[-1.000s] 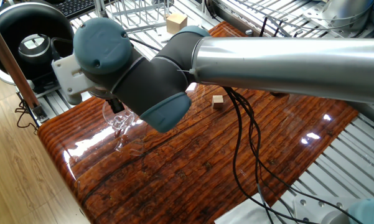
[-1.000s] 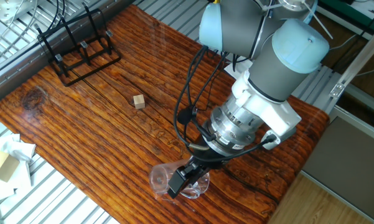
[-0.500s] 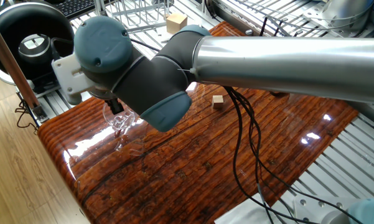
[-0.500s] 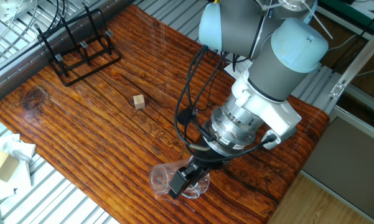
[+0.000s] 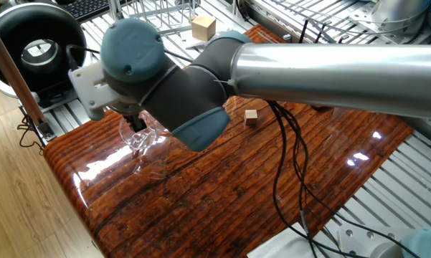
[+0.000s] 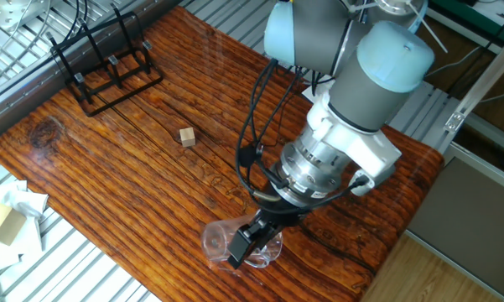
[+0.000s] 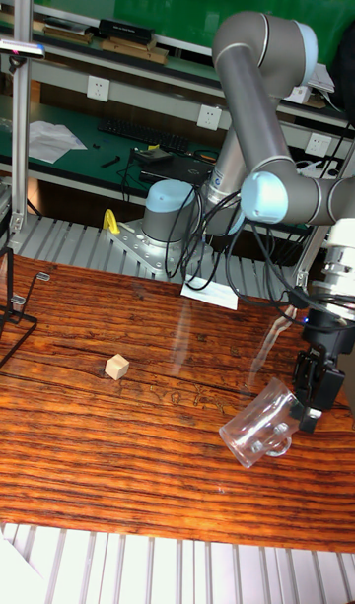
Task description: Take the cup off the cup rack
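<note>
My pincer [image 6: 241, 245] is at the cup [image 6: 235, 244], its black fingers [image 7: 307, 385] clamped on the wall of the glass beside the handle; in the tall fixed view one finger lies against the outside of the glass. The cup [image 7: 256, 424] is clear and colourless and lies tilted on its side, its base toward the long edge of the surface [image 6: 134, 184] and its lower wall on or just above the wood; I cannot tell whether it touches. It sits close to that long edge, toward the corner of the surface nearest my wrist. In one fixed view the cup [image 5: 138, 139] shows only as glints of glass under my wrist, with the pincer [image 5: 137, 123] largely hidden behind the grey and blue arm joints.

The cup rack [image 6: 101, 63], black thin wire with upright prongs on a rectangular base frame, stands at the far corner of the surface, well apart from the cup, and carries nothing. Only its edge [image 7: 12, 303] shows in the tall fixed view, at the side edge of the surface.

A small wooden cube [image 6: 186, 137] rests on the bare wood between the rack and the cup, touching neither. Black cables [image 6: 256, 126] hang from my arm down to the wrist, above the middle of the surface.
</note>
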`<move>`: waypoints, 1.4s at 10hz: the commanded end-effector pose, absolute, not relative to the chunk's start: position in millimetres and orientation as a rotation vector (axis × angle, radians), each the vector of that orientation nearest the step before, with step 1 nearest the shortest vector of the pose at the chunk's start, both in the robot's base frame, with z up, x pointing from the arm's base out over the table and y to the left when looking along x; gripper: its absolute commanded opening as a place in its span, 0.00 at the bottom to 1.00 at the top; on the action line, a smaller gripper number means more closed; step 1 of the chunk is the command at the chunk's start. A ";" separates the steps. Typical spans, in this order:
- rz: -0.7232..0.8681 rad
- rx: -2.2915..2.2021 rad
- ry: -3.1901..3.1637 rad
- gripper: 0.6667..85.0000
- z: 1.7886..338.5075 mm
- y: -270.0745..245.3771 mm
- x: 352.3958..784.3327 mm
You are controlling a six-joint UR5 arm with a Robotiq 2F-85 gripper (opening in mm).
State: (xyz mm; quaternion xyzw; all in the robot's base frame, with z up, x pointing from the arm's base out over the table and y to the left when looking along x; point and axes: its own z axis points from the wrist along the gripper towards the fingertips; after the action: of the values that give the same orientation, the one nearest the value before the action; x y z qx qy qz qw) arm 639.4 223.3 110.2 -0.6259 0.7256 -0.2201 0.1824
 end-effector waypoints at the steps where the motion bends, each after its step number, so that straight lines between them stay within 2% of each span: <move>1: -0.597 -1.783 2.030 0.64 107.4 219.5 635.8; 3: -0.606 -1.825 2.019 0.64 108.6 217.7 632.5; 8: -0.760 -1.968 1.983 0.61 119.2 202.8 639.8; 11: -0.912 -2.039 1.866 0.61 130.8 196.5 661.4; 14: -0.972 -2.062 1.819 0.61 135.3 192.4 668.8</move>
State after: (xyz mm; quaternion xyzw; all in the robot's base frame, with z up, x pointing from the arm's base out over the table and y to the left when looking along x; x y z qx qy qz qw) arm 661.1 197.3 130.7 -0.6967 0.6346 -0.3131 0.1175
